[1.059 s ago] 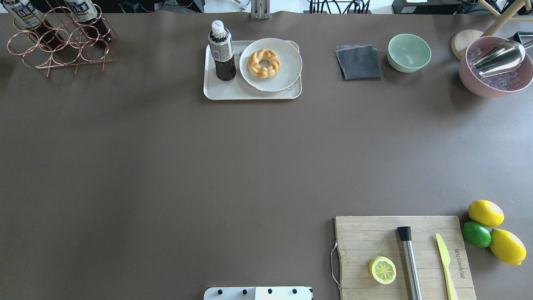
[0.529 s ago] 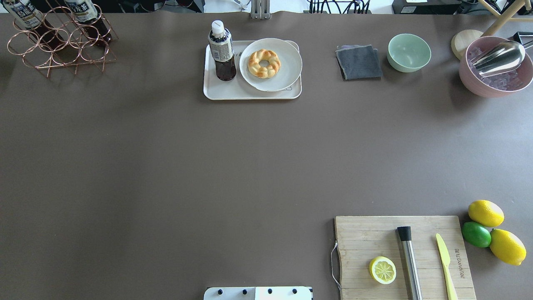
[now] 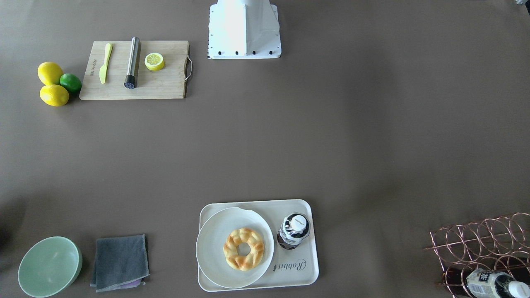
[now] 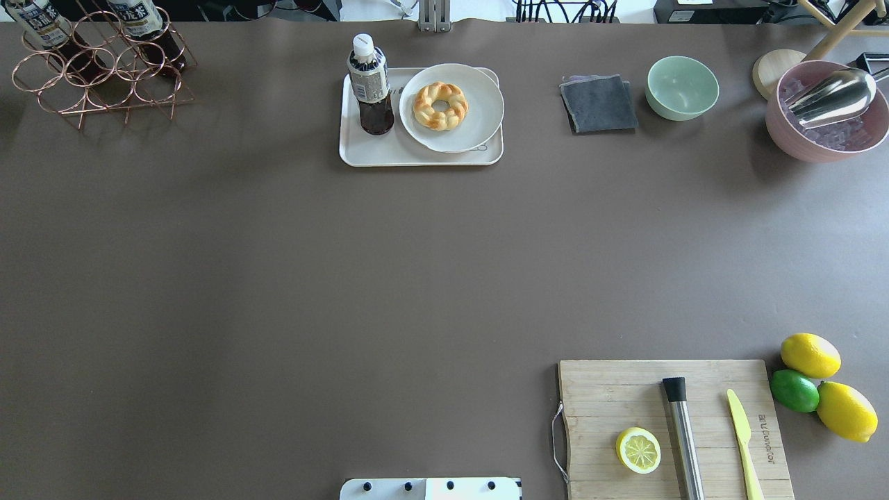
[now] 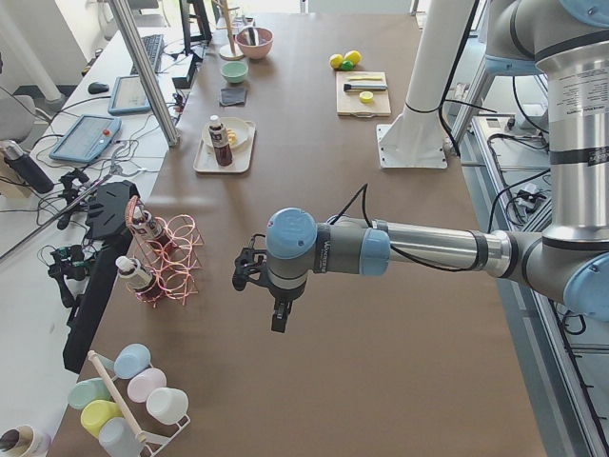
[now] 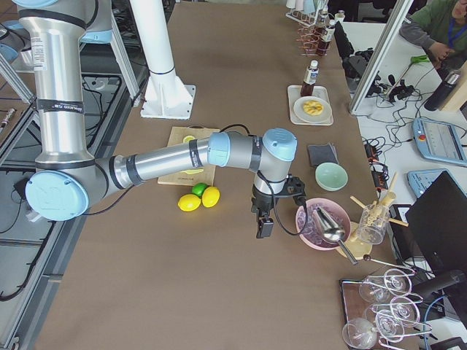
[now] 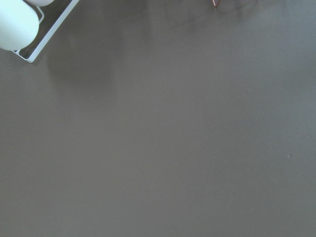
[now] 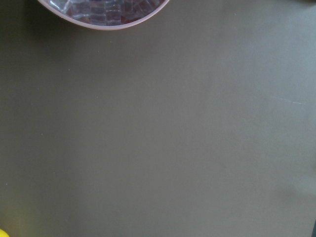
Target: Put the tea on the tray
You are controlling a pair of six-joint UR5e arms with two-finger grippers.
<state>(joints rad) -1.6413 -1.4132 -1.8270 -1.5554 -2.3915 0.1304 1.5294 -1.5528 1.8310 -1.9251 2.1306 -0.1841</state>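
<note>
A tea bottle (image 4: 370,87) with a white cap and dark liquid stands upright on the left part of the cream tray (image 4: 389,154). It also shows in the front view (image 3: 294,231), beside the "Rabbit" lettering on the tray (image 3: 299,271). Two alike bottles (image 4: 142,21) lie in the copper wire rack (image 4: 97,76) at the far left. My left gripper (image 5: 279,319) hangs over bare table near the rack and shows only in the left side view. My right gripper (image 6: 261,227) hangs near the pink bowl and shows only in the right side view. I cannot tell whether either is open or shut.
A white plate (image 4: 479,114) with a braided pastry ring (image 4: 440,105) fills the tray's right part. A grey cloth (image 4: 599,104), a green bowl (image 4: 682,87) and a pink ice bowl (image 4: 826,114) stand at the far right. The cutting board (image 4: 625,389) and citrus fruit (image 4: 810,355) lie near right.
</note>
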